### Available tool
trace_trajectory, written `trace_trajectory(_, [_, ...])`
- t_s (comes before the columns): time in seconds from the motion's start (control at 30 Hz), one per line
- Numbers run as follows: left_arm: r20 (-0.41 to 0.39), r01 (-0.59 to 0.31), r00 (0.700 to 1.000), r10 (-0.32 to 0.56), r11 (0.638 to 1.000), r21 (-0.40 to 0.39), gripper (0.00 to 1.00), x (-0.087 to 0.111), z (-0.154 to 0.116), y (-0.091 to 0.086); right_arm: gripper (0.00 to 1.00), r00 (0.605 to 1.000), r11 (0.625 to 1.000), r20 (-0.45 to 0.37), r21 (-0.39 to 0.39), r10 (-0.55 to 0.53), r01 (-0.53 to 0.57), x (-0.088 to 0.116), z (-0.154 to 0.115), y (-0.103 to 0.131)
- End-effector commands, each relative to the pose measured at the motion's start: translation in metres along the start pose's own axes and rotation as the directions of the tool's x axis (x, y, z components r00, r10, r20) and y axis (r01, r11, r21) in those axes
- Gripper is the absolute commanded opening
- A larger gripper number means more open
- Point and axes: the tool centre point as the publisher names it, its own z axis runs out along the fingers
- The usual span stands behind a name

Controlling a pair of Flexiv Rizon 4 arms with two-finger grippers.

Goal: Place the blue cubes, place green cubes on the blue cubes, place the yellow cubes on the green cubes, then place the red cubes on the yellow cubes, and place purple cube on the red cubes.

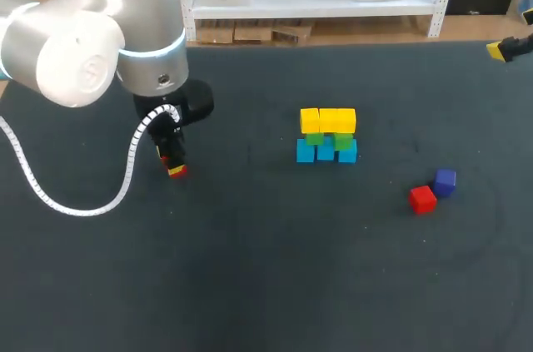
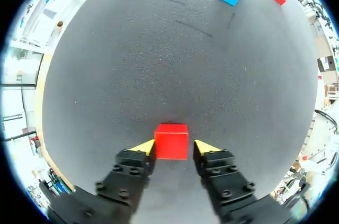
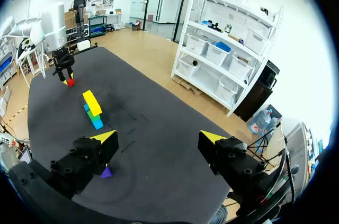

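While the left gripper (image 2: 174, 147) stands low on the left part of the table (image 1: 250, 269), a red cube (image 2: 171, 141) sits on the dark surface right between its two yellow tips. The fingers are parted. One tip looks to be against the cube's side, and a thin strip of table shows between the other tip and the opposite side, so the cube is bracketed rather than clamped. Being a cube, it has no long axis, and its side faces lie square to the fingers.

The stack (image 1: 326, 136) stands well apart from this cube, to the right and a little farther away. It has blue cubes (image 1: 306, 151) at the bottom, green cubes (image 1: 315, 138) on them and a row of yellow cubes (image 1: 328, 120) on top. That top row is bare, so the red layer appears to be the step in hand.

A second red cube (image 1: 422, 199) lies right of the stack and nearer, touching or just beside the purple cube (image 1: 445, 181). Both are closer to the right arm. The right gripper (image 3: 158, 139) hangs at the far right with its fingers spread wide and nothing between them.

Judging from this, the left fingers need only close squarely, then lift and carry the cube rightward onto the yellow row.
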Motion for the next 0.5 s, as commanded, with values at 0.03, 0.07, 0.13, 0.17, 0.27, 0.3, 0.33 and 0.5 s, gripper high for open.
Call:
trace_trajectory(0.03, [0.015, -0.019, 1.0, 0.019, 1.0, 0.007, 0.0, -0.004, -0.014, 0.002, 1.0, 1.0, 0.999, 0.0, 0.039, 0.002, -0.002, 0.001, -0.002, 0.004])
trace_trajectory(0.07, [0.025, -0.029, 0.999, 0.029, 1.0, 0.003, 0.0, -0.007, -0.02, 0.001, 1.0, 1.0, 0.999, 0.0, 0.039, 0.002, -0.002, 0.001, -0.002, 0.004])
trace_trajectory(0.13, [0.043, -0.058, 0.997, 0.058, 0.998, -0.015, 0.0, -0.011, -0.032, -0.001, 1.0, 1.0, 0.999, 0.0, 0.039, 0.002, -0.002, 0.001, -0.002, 0.004])
trace_trajectory(0.17, [0.058, -0.069, 0.996, 0.07, 0.997, -0.022, 0.0, -0.014, -0.039, -0.001, 1.0, 1.0, 0.999, 0.0, 0.039, 0.002, -0.002, 0.001, -0.002, 0.004])
trace_trajectory(0.27, [0.102, -0.124, 0.986, 0.13, 0.991, -0.059, 0.0, -0.022, -0.064, 0.002, 1.0, 1.0, 0.999, 0.0, 0.039, 0.002, -0.002, 0.001, -0.002, 0.004])
trace_trajectory(0.3, [0.111, -0.135, 0.984, 0.141, 0.989, -0.066, 0.0, -0.024, -0.07, 0.002, 1.0, 1.0, 0.999, 0.0, 0.039, 0.002, -0.002, 0.001, -0.002, 0.004])
trace_trajectory(0.33, [0.127, -0.164, 0.977, 0.174, 0.983, -0.085, 0.0, -0.029, -0.083, 0.004, 1.0, 1.0, 0.999, 0.0, 0.039, 0.002, -0.002, 0.001, -0.002, 0.004])
trace_trajectory(0.5, [0.157, -0.24, 0.954, 0.256, 0.964, -0.113, 0.0, -0.049, -0.12, 0.012, 1.0, 1.0, 0.999, 0.0, 0.039, 0.002, -0.002, 0.001, -0.002, 0.004])
